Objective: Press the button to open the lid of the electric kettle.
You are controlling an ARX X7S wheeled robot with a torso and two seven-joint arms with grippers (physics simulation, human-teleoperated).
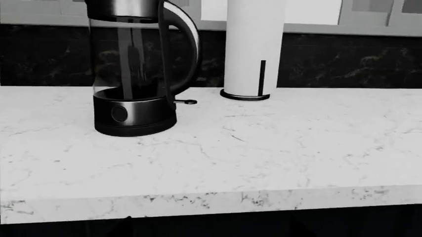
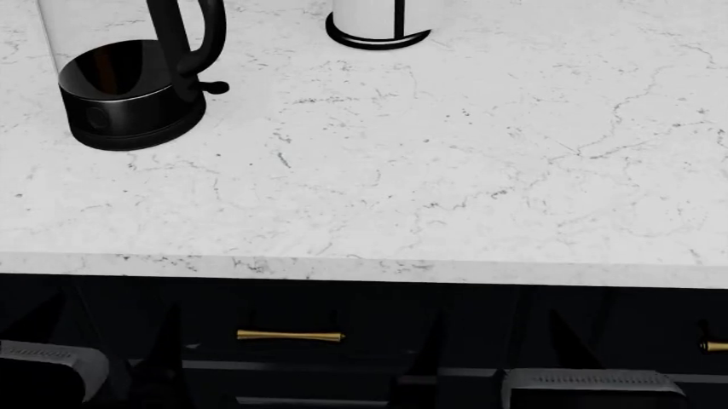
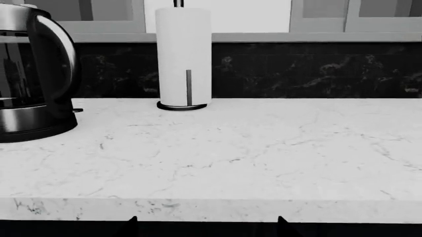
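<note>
Head view: electric kettle [image 2: 125,77] far-left on counter [image 2: 455,170] — well apart from both hands; hand openness cannot tell.

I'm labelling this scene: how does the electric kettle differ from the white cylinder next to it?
The electric kettle is clear glass on a glossy black base; the white cylinder is opaque white on a thin black ring stand. The kettle has a big looped handle; the cylinder has only a slim upright bar. Both stand upright on the marble counter.
</note>
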